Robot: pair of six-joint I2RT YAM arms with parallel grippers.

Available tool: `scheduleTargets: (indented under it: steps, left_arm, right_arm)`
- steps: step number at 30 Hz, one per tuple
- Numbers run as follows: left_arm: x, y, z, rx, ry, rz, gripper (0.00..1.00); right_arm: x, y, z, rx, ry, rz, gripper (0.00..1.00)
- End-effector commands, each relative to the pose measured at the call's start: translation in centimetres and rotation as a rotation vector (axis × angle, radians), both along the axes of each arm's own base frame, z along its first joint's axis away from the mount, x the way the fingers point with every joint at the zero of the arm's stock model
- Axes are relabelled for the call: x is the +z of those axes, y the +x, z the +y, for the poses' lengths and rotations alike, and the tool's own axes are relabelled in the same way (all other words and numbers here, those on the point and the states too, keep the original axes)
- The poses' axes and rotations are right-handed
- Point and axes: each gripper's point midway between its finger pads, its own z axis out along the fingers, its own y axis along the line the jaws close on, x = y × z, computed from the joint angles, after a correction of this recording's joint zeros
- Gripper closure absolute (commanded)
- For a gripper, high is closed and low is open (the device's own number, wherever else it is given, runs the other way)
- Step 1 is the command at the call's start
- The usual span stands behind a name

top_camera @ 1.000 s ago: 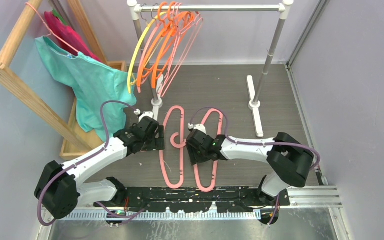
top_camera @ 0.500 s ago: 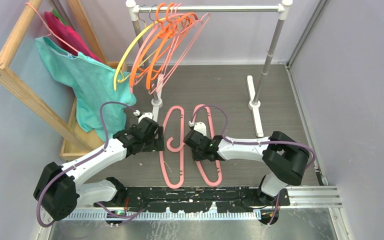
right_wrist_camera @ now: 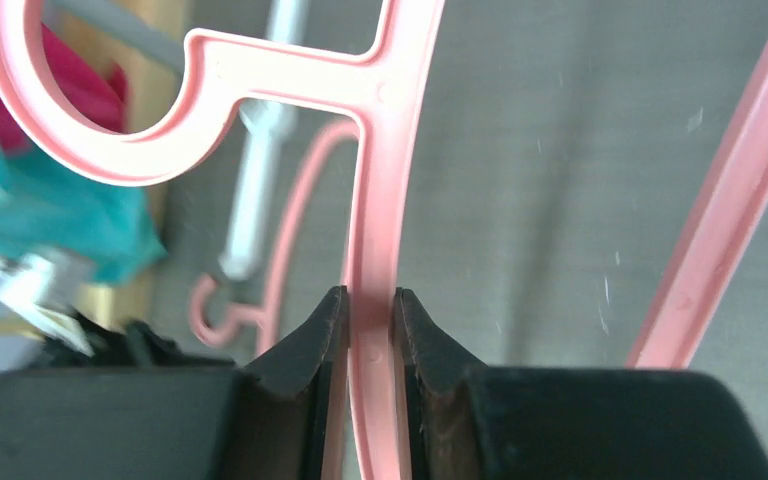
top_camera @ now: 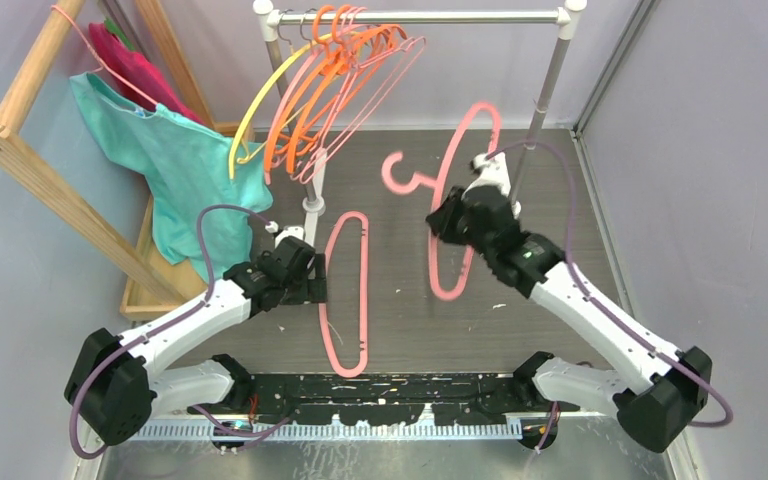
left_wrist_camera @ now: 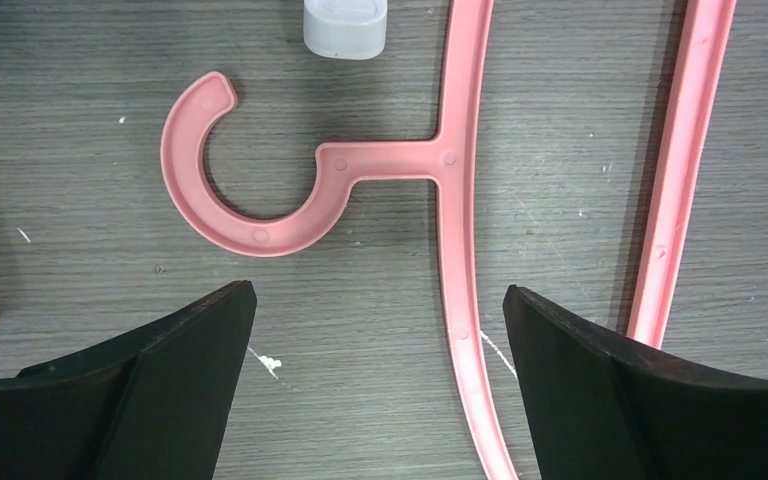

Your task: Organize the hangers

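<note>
Several pink and orange hangers and one yellow hanger hang bunched at the left end of the white rack's rail. My right gripper is raised above the floor, shut on the shoulder bar of a pink hanger whose hook points left; in the right wrist view its jaws pinch this hanger just below the hook. A second pink hanger lies flat on the floor. My left gripper hovers open over it, near its hook.
A wooden frame at the left carries a pink hanger draped with teal and magenta garments, over a wooden tray. The rack's white feet and post base stand on the floor. Walls close in on both sides.
My right gripper shut on the right-hand floor hanger, lifted it and carried it back and to the right toward the rack. The hung hangers' lower ends swung to the left. The left arm stayed put.
</note>
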Motion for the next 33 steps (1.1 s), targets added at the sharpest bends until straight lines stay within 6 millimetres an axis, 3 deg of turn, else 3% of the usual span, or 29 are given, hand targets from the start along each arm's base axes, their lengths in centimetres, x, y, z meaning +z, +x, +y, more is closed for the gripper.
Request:
scheduleTargets:
  steps: [1,6,12,17,24,28,33]
  left_arm:
    - [0.0,0.5,-0.1,0.004,-0.003,-0.026,0.02]
    - [-0.4,0.5,-0.3,-0.002,-0.011,-0.019,0.02]
    - [-0.2,0.5,0.0,0.000,0.000,-0.028,0.02]
    - [-0.2,0.3,0.2,0.002,0.003,-0.029,0.02]
    - [-0.5,0.1,0.7,0.005,0.023,-0.028,0.02]
    - [-0.6,0.1,0.7,0.006,0.029,-0.029,0.02]
    - [-0.8,0.1,0.8,0.005,0.031,-0.023,0.02]
  right_arm:
    - [10.6,1.7,1.2,0.149,0.209,-0.200,0.99]
    - [18.5,2.5,3.4,0.280,0.363,-0.337,0.99]
    - [24.1,3.0,6.1,0.426,0.566,-0.418,0.99]
    - [26.6,3.8,7.0,0.493,0.707,-0.452,0.99]
    - [29.1,5.2,6.5,0.479,0.783,-0.528,0.99]
    - [29.7,5.9,6.2,0.460,0.802,-0.550,0.99]
    - [28.9,7.8,6.3,0.412,0.822,-0.519,0.99]
